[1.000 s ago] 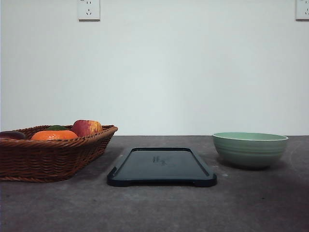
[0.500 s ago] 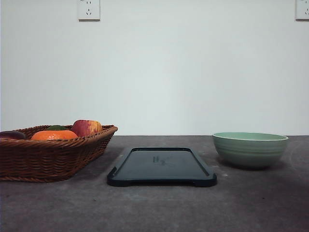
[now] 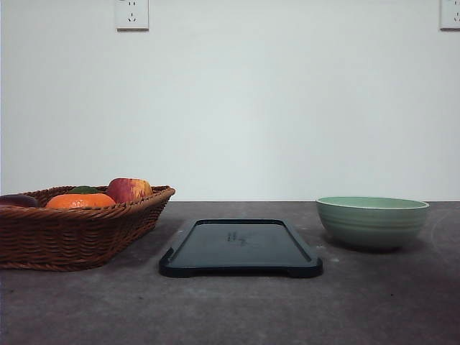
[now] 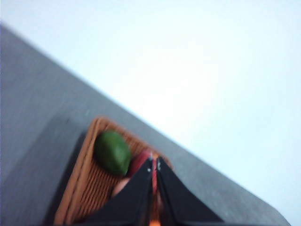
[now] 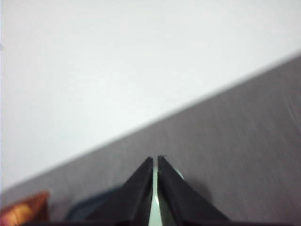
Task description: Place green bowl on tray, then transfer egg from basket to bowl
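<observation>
Right of the tray [image 3: 241,246] on the counter [image 3: 230,309]: one bowl [image 3: 372,221], likely rigid, slick, breakable ceramic; take the rim. One basket [image 3: 75,231] left of tray: one apple [image 3: 129,190], one orange [image 3: 80,200]; egg hidden. Left wrist: left hand [image 4: 154,163] pressed together short of basket, one green fruit [image 4: 113,153]. Right wrist: right hand [image 5: 155,160] pressed together.

The left gripper [image 4: 154,162] is held level short of the basket [image 4: 77,188], its two dark fingers [image 4: 134,197] pressed nearly together with only a sliver between them. A green fruit [image 4: 113,153] lies in the basket's corner beside something reddish [image 4: 140,162], blurred, on the grey worktop [image 4: 33,103].
</observation>
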`<action>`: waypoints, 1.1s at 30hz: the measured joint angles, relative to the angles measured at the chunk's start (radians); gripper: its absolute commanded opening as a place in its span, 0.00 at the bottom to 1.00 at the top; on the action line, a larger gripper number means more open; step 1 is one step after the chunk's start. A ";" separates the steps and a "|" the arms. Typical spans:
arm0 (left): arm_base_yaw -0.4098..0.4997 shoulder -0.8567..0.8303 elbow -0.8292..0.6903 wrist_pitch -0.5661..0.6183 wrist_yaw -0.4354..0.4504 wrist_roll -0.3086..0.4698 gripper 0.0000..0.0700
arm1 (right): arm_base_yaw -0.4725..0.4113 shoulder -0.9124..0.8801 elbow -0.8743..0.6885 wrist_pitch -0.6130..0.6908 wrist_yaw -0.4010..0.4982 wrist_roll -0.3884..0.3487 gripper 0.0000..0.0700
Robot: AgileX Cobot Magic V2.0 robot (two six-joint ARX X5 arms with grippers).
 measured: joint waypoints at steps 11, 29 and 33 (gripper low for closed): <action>0.000 0.013 0.116 0.073 -0.108 0.248 0.00 | 0.000 0.000 0.084 0.065 0.000 -0.211 0.01; 0.000 0.484 0.541 -0.139 0.034 0.368 0.00 | 0.000 0.356 0.380 -0.097 -0.150 -0.327 0.01; 0.000 0.606 0.625 -0.221 0.093 0.376 0.00 | 0.005 0.483 0.447 -0.144 -0.196 -0.328 0.01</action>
